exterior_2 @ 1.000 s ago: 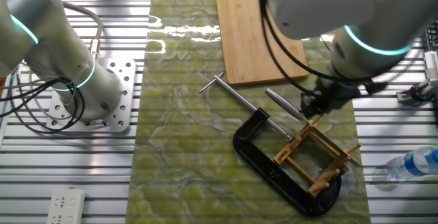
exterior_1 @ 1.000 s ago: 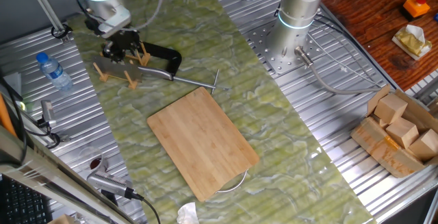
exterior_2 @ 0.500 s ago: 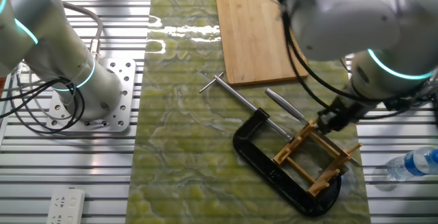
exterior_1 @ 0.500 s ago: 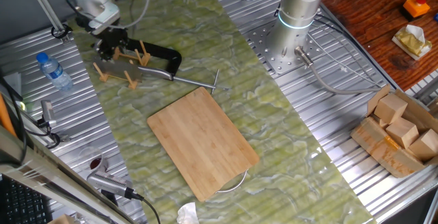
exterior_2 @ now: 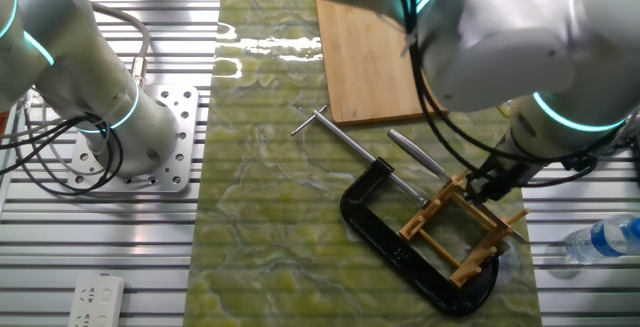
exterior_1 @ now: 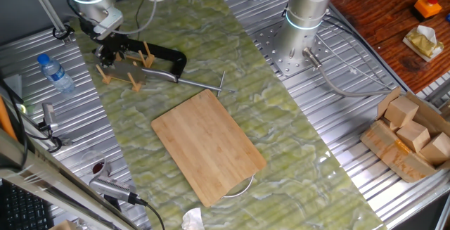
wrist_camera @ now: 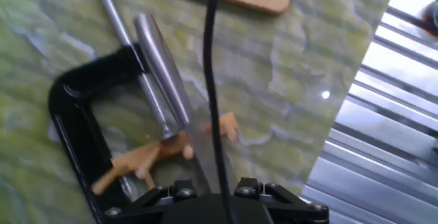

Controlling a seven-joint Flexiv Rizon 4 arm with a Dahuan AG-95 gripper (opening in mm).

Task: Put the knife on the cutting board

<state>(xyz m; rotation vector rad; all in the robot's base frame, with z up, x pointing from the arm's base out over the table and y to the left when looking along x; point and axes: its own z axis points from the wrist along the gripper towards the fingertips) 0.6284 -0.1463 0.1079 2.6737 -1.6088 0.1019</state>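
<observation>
The knife (exterior_1: 144, 73), an all-metal cleaver, rests in a small wooden dowel rack (exterior_1: 121, 75). Its rounded steel handle (exterior_2: 414, 153) points toward the cutting board (exterior_1: 207, 145). The board is a plain tan bamboo rectangle lying flat on the green mat, and also shows in the other fixed view (exterior_2: 375, 47). My gripper (exterior_1: 114, 49) hovers at the rack's blade end, just above the knife and holding nothing. In the hand view the handle (wrist_camera: 161, 80) and blade (wrist_camera: 204, 157) run up from between the gripper's (wrist_camera: 209, 191) spread finger mounts. The fingertips are out of view there.
A black C-clamp (exterior_1: 167, 55) lies around the rack, and its thin metal rod (exterior_1: 202, 84) reaches toward the board. A water bottle (exterior_1: 55, 73) stands left of the rack on the ribbed metal table. The second arm's base (exterior_1: 304, 26) is at the back and cardboard boxes (exterior_1: 411, 135) at the right.
My gripper has shifted along the rack away from the board, toward the blade end and the bottle. The knife, rack, clamp and board have not moved.
</observation>
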